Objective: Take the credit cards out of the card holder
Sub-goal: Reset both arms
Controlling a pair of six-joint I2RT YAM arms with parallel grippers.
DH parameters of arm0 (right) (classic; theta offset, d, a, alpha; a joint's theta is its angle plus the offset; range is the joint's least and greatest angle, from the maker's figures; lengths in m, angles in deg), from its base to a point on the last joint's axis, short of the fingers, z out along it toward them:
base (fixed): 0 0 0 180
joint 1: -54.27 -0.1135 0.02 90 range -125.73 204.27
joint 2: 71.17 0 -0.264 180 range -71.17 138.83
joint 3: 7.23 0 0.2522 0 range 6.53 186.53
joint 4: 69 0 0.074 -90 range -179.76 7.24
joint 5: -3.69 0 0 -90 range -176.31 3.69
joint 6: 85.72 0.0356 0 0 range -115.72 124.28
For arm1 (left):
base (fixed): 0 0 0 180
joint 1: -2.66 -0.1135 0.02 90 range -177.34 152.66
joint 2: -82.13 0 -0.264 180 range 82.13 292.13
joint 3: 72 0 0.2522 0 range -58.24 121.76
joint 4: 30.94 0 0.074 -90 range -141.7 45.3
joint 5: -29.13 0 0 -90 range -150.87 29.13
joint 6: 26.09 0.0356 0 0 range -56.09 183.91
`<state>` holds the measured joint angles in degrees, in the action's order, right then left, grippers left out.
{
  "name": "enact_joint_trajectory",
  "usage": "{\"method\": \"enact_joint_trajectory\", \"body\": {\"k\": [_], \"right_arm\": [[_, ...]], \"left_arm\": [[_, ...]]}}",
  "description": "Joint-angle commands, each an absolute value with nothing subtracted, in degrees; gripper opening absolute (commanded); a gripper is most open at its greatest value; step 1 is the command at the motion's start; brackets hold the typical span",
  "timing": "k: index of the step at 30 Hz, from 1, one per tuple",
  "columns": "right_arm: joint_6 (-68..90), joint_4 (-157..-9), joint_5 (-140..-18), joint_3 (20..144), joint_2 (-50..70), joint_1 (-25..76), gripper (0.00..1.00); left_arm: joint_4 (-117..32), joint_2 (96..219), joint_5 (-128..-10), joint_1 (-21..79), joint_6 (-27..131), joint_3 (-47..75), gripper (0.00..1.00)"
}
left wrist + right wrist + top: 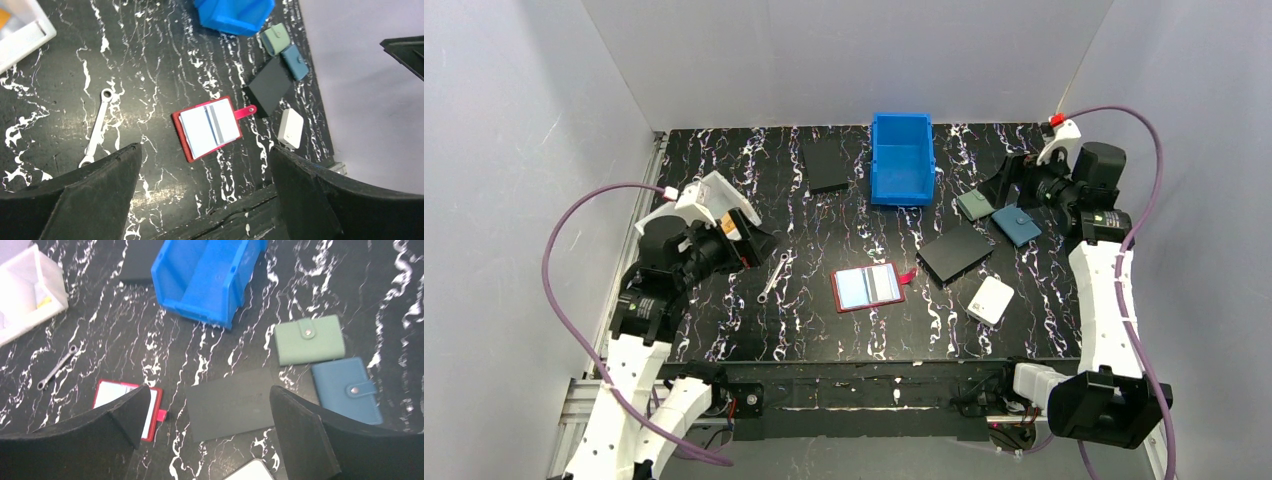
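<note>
Left end effector (749,240) is spread wide open with nothing in it, hanging over the 9 o'clock side of the surface (724,330). Right end effector (1004,185) is the same deal, open and empty, up around 2 o'clock next to the green wallet (975,205) and blue wallet (1017,226). The red card holder (869,288) lies opened flat near the middle, slightly toward 6 o'clock, tab pointing to 3 o'clock. There's a wrench (774,277) at its 9 o'clock and a black case (955,252) at its 2 o'clock.

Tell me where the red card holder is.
Top view: red card holder lies open near front centre, wrench to its left, black case to its right.
</note>
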<state>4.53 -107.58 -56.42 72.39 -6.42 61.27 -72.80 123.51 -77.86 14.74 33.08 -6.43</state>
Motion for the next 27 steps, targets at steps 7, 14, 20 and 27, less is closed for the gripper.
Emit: {"method": "enact_joint_trajectory", "body": {"k": [7,14,20,27], "right_arm": [[13.88,-110.5,-59.27,82.12,-9.32,61.38,0.98],[14.61,-110.8,-58.11,82.39,-10.06,61.33,0.98],[14.3,-110.88,-58.02,82.03,-10.08,61.45,0.98],[14.27,-109.55,-57.91,79.95,-10.31,62.06,0.98]], "left_arm": [[-81.43,119.14,-80.48,14.35,35.08,1.61,0.98],[-81.9,118.08,-80.98,14.35,35.09,1.23,0.98],[-81.11,117.99,-81.86,14.35,35.08,0.16,0.98],[-79.91,117.75,-83.02,14.35,34.54,-1.37,0.98]]}}
